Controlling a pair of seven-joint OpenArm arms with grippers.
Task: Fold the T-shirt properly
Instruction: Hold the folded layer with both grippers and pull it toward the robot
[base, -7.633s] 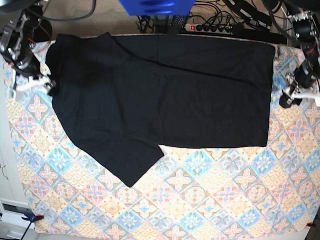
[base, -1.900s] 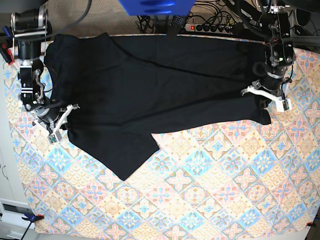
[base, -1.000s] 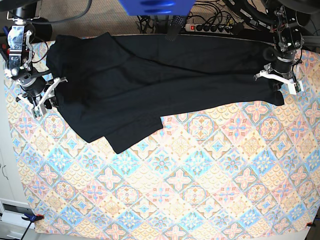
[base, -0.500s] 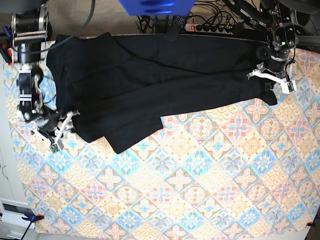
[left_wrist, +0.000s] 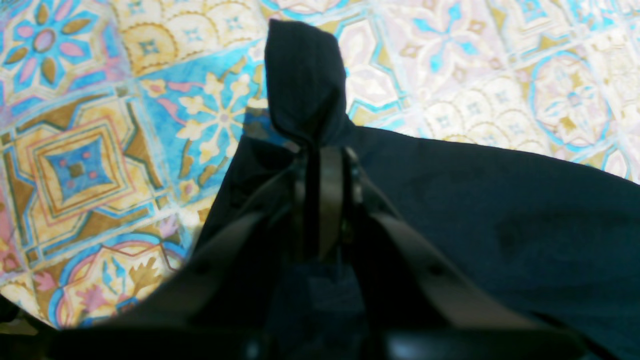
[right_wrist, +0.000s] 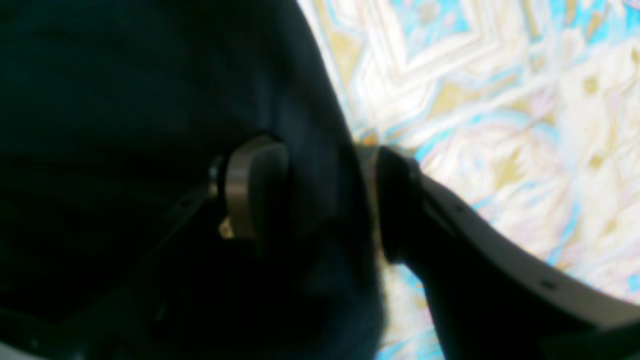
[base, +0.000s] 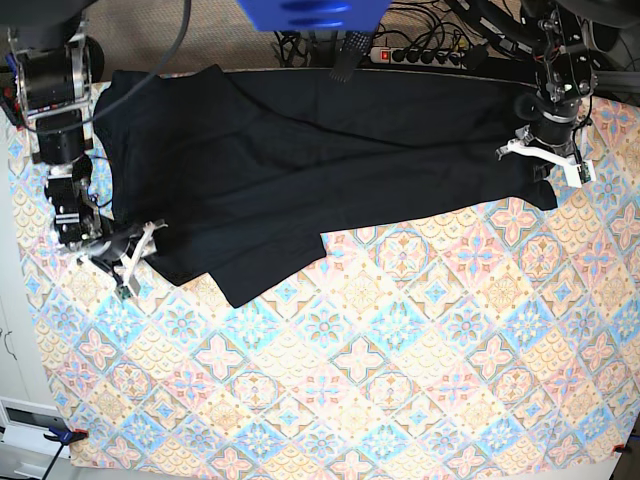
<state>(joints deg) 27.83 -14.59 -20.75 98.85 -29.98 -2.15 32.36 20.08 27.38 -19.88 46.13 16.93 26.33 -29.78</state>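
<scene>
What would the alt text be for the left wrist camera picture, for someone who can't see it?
The left gripper is pinched shut on a bunched corner of the plain black cotton T-shirt, a peak of fabric poking up past its fingertips. The rest of the shirt spreads to the right over the pastel diamond-patterned tablecloth, which fills the left and top.

Two black arms with cylindrical joint housings and bare metal brackets, black cables looped alongside. Left gripper: white finger frames, dark body above. Right gripper: same white frames, a small green mark at one tip. Close up, fingers dark and curved, small round holes along the sides, pale metallic edging at the pads.
</scene>
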